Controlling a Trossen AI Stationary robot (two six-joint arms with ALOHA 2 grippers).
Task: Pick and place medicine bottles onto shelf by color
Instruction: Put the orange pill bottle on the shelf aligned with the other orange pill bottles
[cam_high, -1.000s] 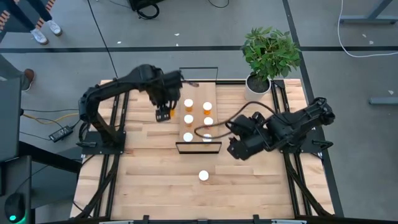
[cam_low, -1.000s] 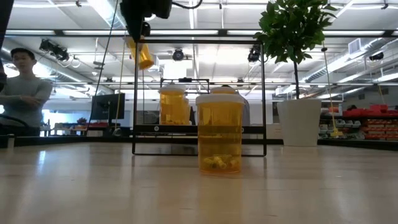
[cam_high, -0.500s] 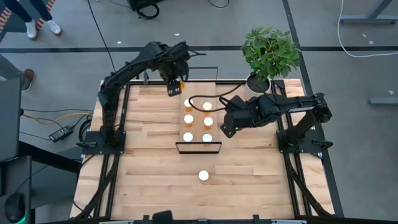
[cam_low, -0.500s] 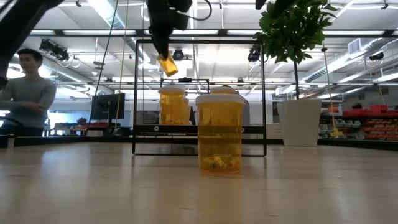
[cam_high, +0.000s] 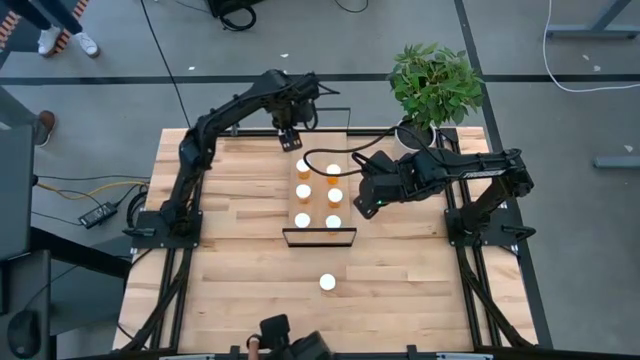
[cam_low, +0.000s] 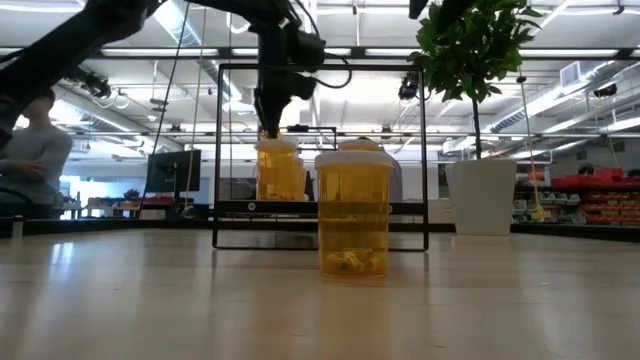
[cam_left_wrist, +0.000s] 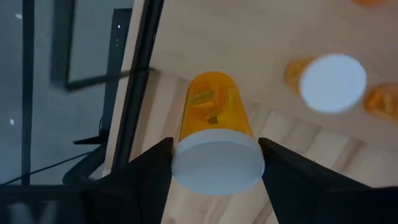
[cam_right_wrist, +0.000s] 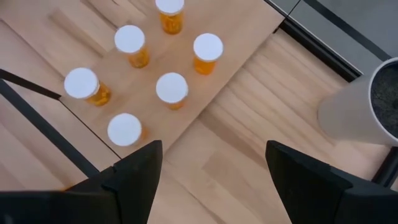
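Note:
An orange medicine bottle (cam_left_wrist: 214, 109) with a white cap hangs in my left gripper (cam_high: 290, 138), above the far end of the light-wood shelf (cam_high: 319, 150). Several white-capped orange bottles (cam_high: 303, 192) stand on the shelf in two rows. One more bottle (cam_high: 327, 283) stands alone on the table near the front; it fills the middle of the low view (cam_low: 353, 215). My right gripper (cam_high: 366, 205) hovers open beside the shelf's right edge, above the bottles (cam_right_wrist: 171, 87), with nothing between its fingers. My left gripper pinches the bottle's white cap (cam_left_wrist: 216, 167) between its two fingers (cam_left_wrist: 152, 171), one on each side of the cap. The fingers come from above, pointing down. The orange body hangs below the cap, nearly upright, clear of the shelf.
A potted plant in a white pot (cam_high: 415, 132) stands at the table's far right, close behind my right arm. The shelf's black frame (cam_high: 320, 238) rises at its near and far ends. A dark object (cam_high: 290, 345) shows at the table's near edge.
My left gripper has carried the orange bottle from the shelf's left side toward the table's far edge and right, over the shelf's far end, sinking a little. My right gripper swung from the shelf's near right corner toward the far edge, then held still.

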